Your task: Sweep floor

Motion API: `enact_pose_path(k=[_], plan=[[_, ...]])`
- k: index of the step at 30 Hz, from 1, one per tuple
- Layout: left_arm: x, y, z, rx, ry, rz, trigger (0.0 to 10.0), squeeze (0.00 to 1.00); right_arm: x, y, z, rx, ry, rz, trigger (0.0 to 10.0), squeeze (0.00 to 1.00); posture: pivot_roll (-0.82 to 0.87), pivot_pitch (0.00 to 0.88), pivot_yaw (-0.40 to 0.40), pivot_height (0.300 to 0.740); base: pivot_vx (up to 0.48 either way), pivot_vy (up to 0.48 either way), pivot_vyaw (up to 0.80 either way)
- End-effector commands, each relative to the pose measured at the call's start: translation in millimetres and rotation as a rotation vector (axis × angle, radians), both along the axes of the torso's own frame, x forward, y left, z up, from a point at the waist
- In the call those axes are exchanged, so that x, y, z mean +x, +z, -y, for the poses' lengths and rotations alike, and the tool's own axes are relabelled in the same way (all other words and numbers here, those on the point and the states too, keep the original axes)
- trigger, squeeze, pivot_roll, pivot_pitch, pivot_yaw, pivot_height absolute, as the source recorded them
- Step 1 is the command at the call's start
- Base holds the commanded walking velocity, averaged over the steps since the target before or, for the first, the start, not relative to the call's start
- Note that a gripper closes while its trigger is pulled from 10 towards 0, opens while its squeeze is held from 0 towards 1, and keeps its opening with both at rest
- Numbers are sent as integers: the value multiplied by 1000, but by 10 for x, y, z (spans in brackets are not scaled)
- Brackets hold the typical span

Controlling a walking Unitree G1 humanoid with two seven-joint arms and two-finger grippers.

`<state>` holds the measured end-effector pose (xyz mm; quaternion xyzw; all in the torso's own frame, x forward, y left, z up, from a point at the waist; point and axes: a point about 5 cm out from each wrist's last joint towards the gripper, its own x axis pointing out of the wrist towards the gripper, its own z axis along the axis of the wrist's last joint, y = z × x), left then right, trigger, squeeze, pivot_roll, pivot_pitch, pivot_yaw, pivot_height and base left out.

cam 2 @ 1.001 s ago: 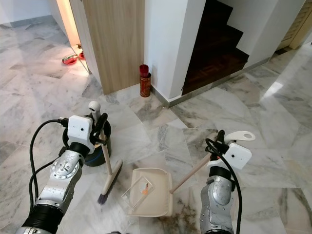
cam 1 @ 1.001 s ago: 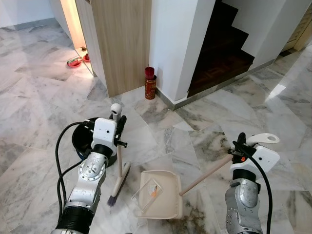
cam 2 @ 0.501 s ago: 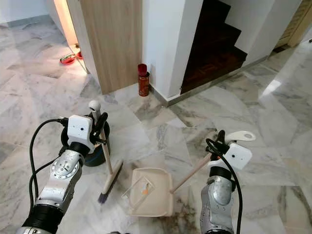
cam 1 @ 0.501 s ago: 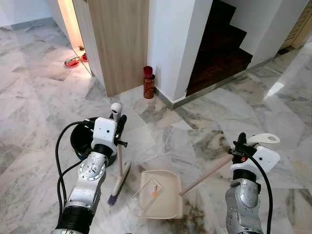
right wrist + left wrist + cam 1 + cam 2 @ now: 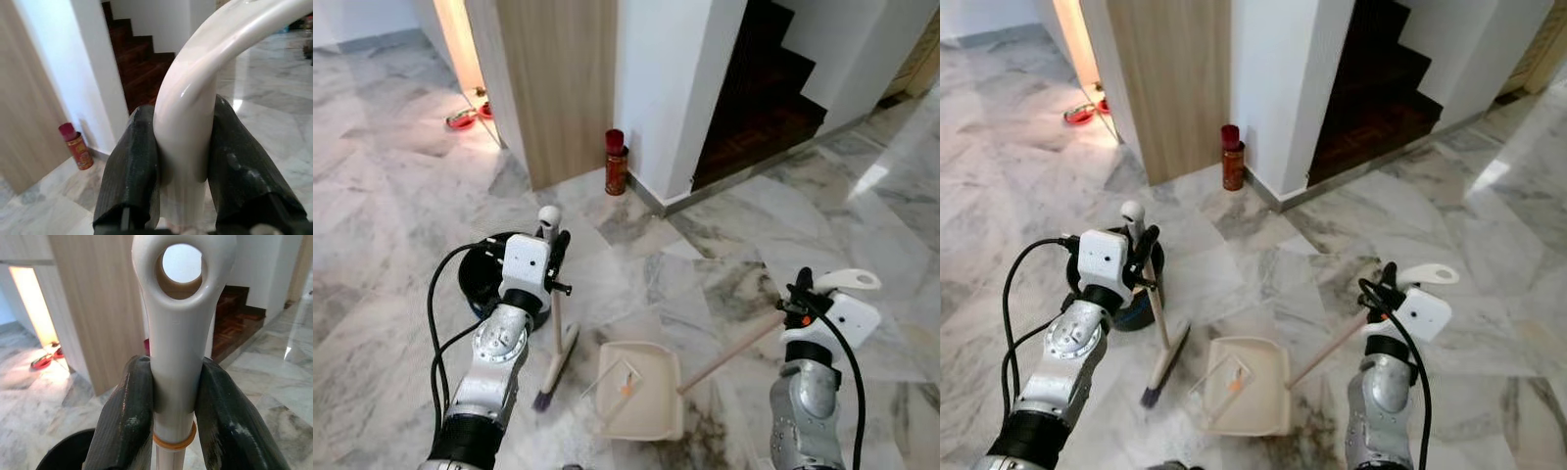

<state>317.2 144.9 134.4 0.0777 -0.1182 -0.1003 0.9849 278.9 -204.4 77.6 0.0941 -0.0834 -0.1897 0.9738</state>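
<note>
A red spray can [image 5: 616, 162] stands beside dark stairs [image 5: 759, 93].

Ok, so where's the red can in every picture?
Left eye view: the red can stands on the floor at the white wall's foot, upper middle.
Right eye view: the can is in the same spot, upper middle.
Left wrist view: what looks like a red sliver of it peeks beside the broom handle.
Right wrist view: the can stands at the wall's foot.
Shared landmark: the dark stairs.
</note>
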Motion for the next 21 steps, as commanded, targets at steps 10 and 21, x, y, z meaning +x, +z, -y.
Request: enact_pose_path(k=[10, 21], plan=[[-4, 86, -18, 4, -1, 36, 10000, 0, 20, 32, -11, 23, -7, 24, 10000, 0, 203, 87, -44, 740, 0, 289, 0], [-3, 87, -17, 6, -3, 35, 10000, 0, 22, 32, -13, 25, -6, 26, 10000, 0, 204, 87, -44, 740, 0, 294, 0]])
